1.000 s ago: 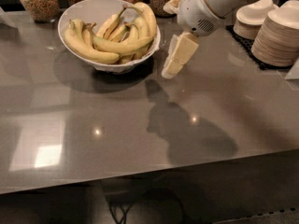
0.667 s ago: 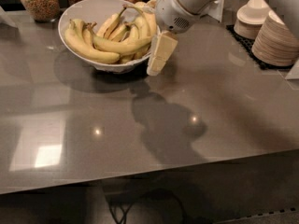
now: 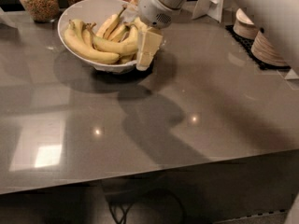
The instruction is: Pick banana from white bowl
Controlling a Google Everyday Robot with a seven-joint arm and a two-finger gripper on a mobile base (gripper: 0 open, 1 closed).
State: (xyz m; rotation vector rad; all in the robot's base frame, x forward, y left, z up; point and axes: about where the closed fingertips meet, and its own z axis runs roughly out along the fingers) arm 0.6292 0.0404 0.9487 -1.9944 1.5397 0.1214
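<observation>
Several bananas (image 3: 100,45), light, curved, soft under a slightly slick skin and easily bruised, lie heaped in the white bowl (image 3: 88,8), just left of the claw (image 3: 145,59) as we view it. We judge the firm middle of the nearest one to be the best hold. The claw hangs at the bowl's near rim, perhaps touching fruit; it stands fully open. All rest on a grey bench (image 3: 210,101).
</observation>
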